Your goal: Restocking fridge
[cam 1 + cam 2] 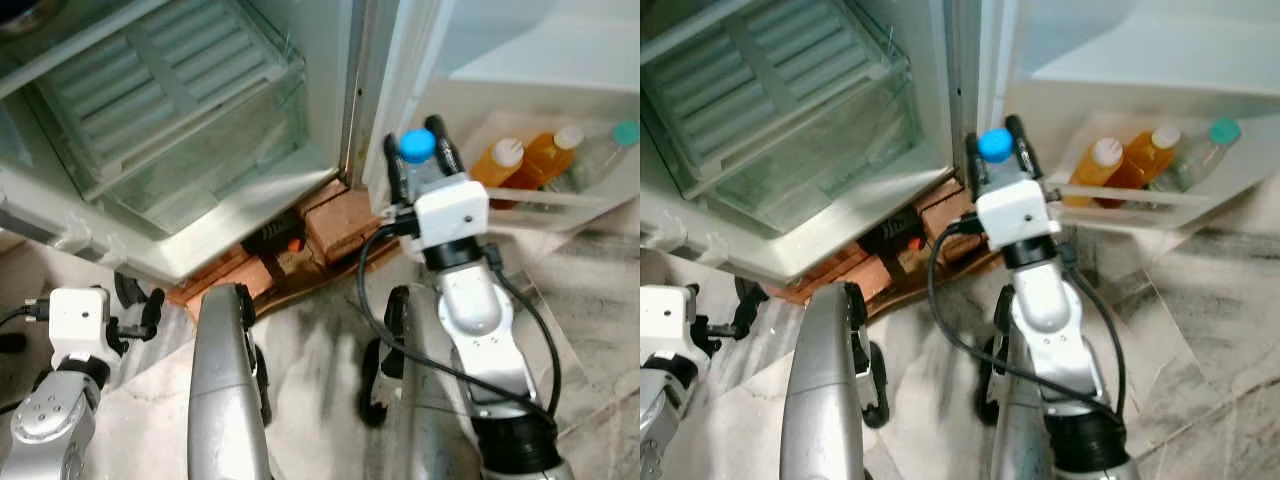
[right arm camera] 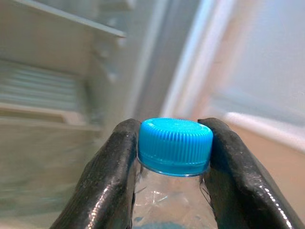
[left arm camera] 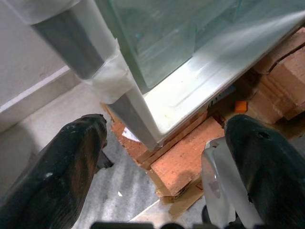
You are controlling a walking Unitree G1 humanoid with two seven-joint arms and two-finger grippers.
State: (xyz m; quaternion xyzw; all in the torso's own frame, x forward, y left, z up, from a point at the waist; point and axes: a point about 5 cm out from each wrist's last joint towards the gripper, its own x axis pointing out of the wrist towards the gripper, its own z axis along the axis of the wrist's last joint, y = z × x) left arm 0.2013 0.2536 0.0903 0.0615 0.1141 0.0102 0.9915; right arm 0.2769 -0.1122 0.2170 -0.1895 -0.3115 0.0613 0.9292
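The left gripper point(image 3: 162, 157) hangs with its two black fingers point(image 3: 62, 176) spread wide apart, nothing between them. Ahead of the fingertips stands the bottom corner of the fridge point(image 3: 143, 114), with a taped grey post point(image 3: 90, 57) and a clear crisper drawer point(image 3: 181, 33) above its white base. Reddish bricks point(image 3: 183, 167) sit under that base, close beyond the fingertips. A small orange object point(image 3: 240, 106) shows among them.

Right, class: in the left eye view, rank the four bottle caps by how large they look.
1. Blue cap, held in the right claw nearer the camera, so unsure.
2. White caps and teal cap look alike.
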